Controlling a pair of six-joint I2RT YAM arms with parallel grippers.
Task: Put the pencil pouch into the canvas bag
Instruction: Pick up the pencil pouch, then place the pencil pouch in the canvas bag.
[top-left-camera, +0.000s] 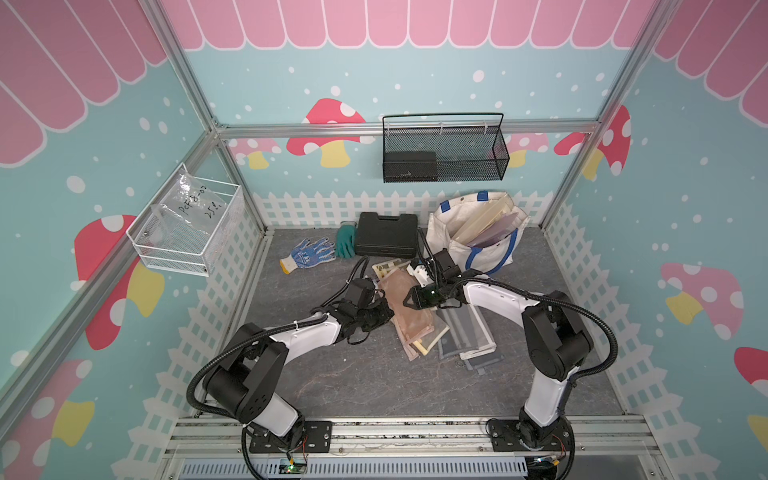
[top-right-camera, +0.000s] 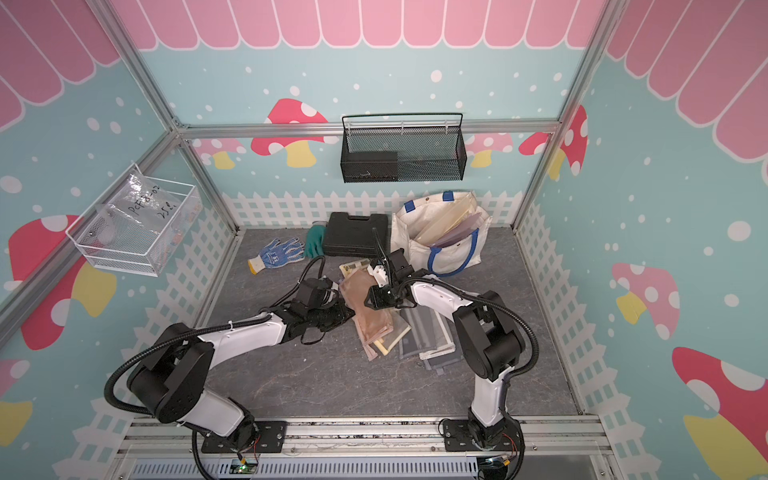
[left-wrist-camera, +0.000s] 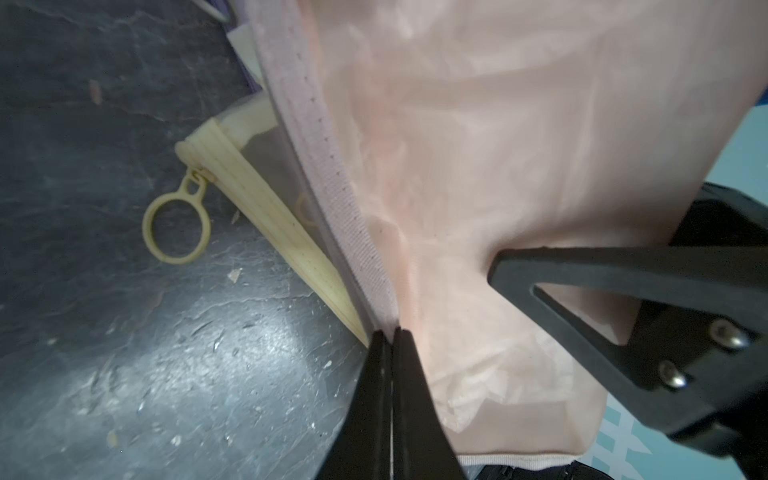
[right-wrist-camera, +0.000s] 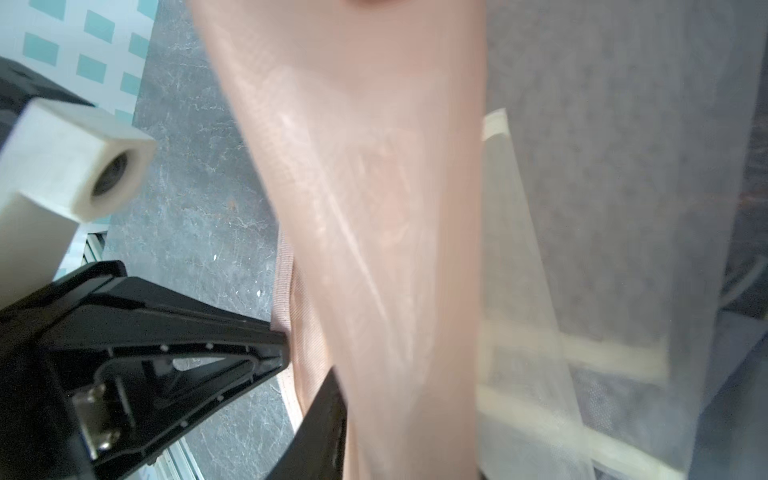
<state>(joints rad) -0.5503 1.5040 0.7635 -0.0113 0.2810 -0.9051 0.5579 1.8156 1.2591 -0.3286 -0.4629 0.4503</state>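
Observation:
The pencil pouch (top-left-camera: 415, 324) (top-right-camera: 374, 322) is a peach-pink mesh pouch on top of a heap of pouches mid-floor. It fills the left wrist view (left-wrist-camera: 498, 124) and the right wrist view (right-wrist-camera: 374, 166). My left gripper (top-left-camera: 385, 311) (top-right-camera: 347, 309) (left-wrist-camera: 390, 332) is shut on its zipper edge. My right gripper (top-left-camera: 409, 300) (top-right-camera: 368, 300) (right-wrist-camera: 349, 386) pinches the opposite side, one finger in front of the mesh and the other hidden behind it. The canvas bag (top-left-camera: 478, 245) (top-right-camera: 440, 249), cream with blue handles, stands open at the back right with flat pouches inside.
Under the pink pouch lies a cream pouch with a ring zip-pull (left-wrist-camera: 257, 208); grey mesh pouches (top-left-camera: 465, 332) lie to the right. A black case (top-left-camera: 386, 235), a green glove (top-left-camera: 345, 243) and a blue glove (top-left-camera: 309, 253) lie at the back. Wire baskets (top-left-camera: 444, 149) hang on the walls.

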